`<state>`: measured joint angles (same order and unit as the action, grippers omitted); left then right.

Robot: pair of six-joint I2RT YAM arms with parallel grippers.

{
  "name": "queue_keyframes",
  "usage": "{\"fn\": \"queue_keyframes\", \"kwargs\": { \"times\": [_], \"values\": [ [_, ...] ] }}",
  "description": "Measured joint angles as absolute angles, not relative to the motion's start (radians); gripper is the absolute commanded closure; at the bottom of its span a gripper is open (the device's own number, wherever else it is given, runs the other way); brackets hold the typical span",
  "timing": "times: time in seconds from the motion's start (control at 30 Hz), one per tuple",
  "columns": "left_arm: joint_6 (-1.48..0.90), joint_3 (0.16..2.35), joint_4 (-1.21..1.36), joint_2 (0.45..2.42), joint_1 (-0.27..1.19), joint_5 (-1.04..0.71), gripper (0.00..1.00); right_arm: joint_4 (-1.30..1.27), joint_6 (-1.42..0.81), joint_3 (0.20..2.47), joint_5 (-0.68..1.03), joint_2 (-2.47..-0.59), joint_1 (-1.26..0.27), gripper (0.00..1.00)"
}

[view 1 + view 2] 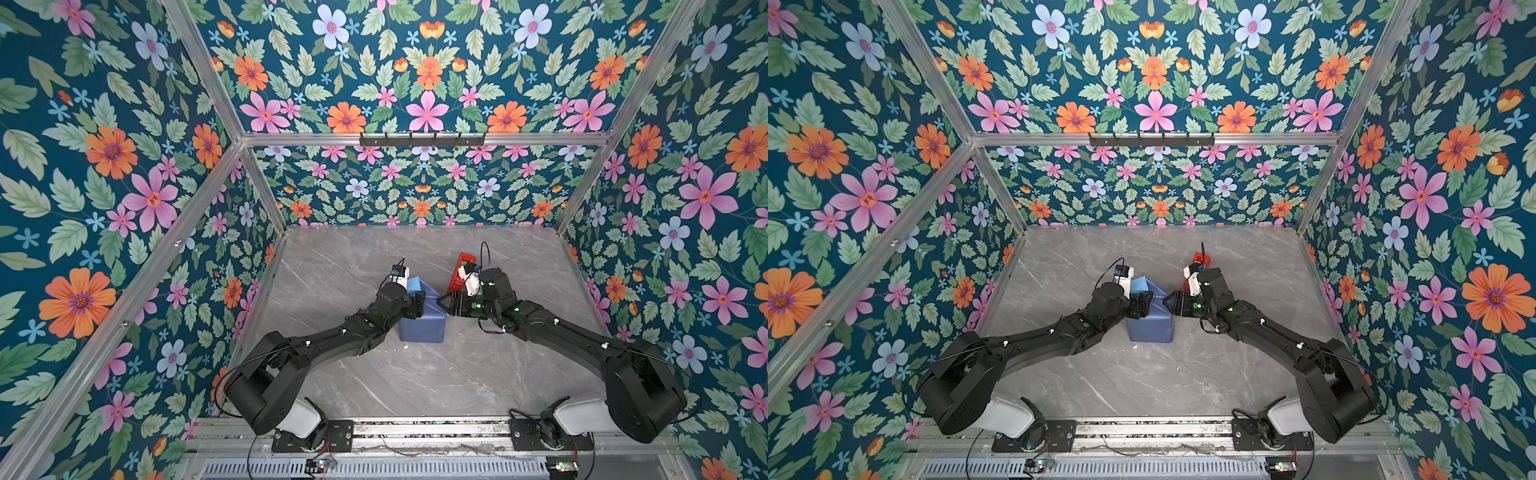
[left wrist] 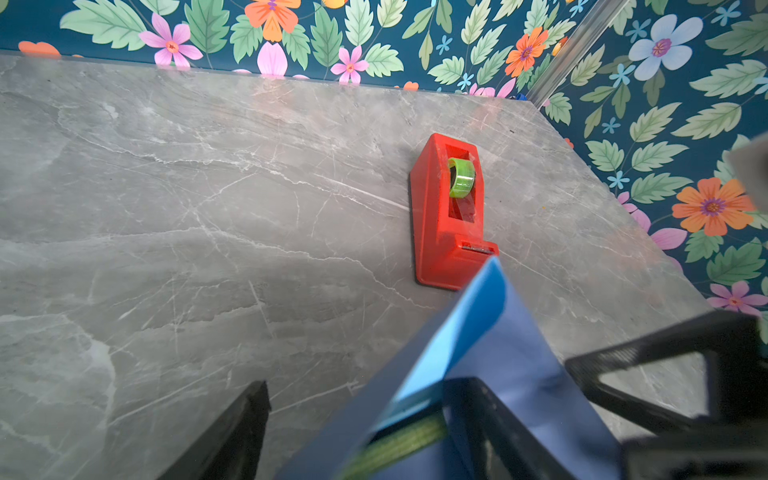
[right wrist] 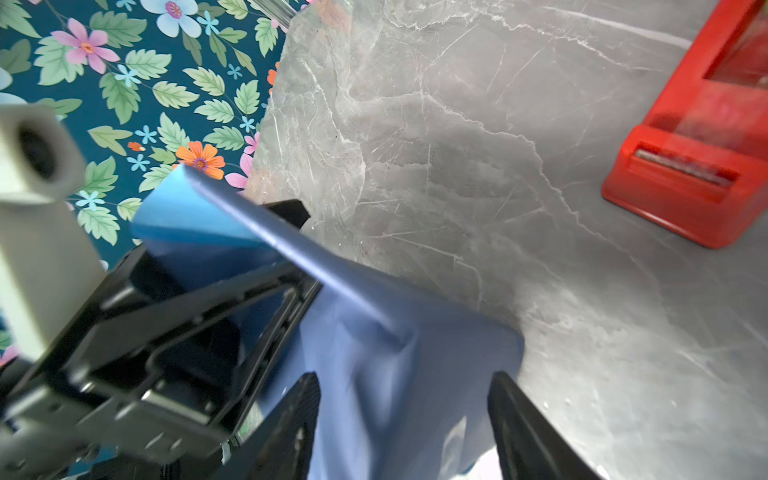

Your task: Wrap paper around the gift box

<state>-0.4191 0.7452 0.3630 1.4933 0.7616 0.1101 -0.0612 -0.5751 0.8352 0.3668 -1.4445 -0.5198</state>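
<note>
Black arms angled inward; left claw (image 1: pixel 417 305), right claw (image 1: pixel 444 303) flank slate-blue paper (image 1: pixel 422 328).

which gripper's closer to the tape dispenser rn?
Right. The right gripper is just short of the tape dispenser; the left gripper sits farther off, across the paper.

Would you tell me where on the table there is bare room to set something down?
Bare table: along the back wall, and the near stretch between the arms. Crowded: the middle, with left gripper, right gripper, paper and tape dispenser.
</note>
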Motion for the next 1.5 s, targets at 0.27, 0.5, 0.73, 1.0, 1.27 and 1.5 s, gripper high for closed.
{"fn": "queue_keyframes", "kwargs": {
  "times": [0.27, 0.5, 0.73, 1.0, 1.27, 1.5],
  "values": [
    [-0.419, 0.743, 0.361, 1.489, 0.762, 0.107, 0.24, -0.071, -0.535, 0.912, 0.39, -1.543, -0.507, 0.4],
    [-0.419, 0.743, 0.358, 1.488, 0.762, 0.104, 0.24, -0.087, -0.524, 0.879, 0.441, -1.539, -0.506, 0.38],
    [-0.42, 0.743, 0.351, 1.483, 0.762, 0.102, 0.23, -0.136, -0.559, 0.844, 0.464, -1.535, -0.506, 0.4],
    [-0.421, 0.74, 0.299, 1.388, 0.762, 0.084, 0.19, -0.198, -0.572, 0.807, 0.451, -1.53, -0.505, 0.42],
    [-0.448, 0.644, 0.222, 1.116, 0.746, 0.073, 0.2, -0.216, -0.573, 0.799, 0.442, -1.53, -0.505, 0.43],
    [-0.518, 0.566, 0.101, 0.927, 0.583, 0.077, 0.21, -0.221, -0.572, 0.797, 0.441, -1.53, -0.505, 0.43]
  ]
}}
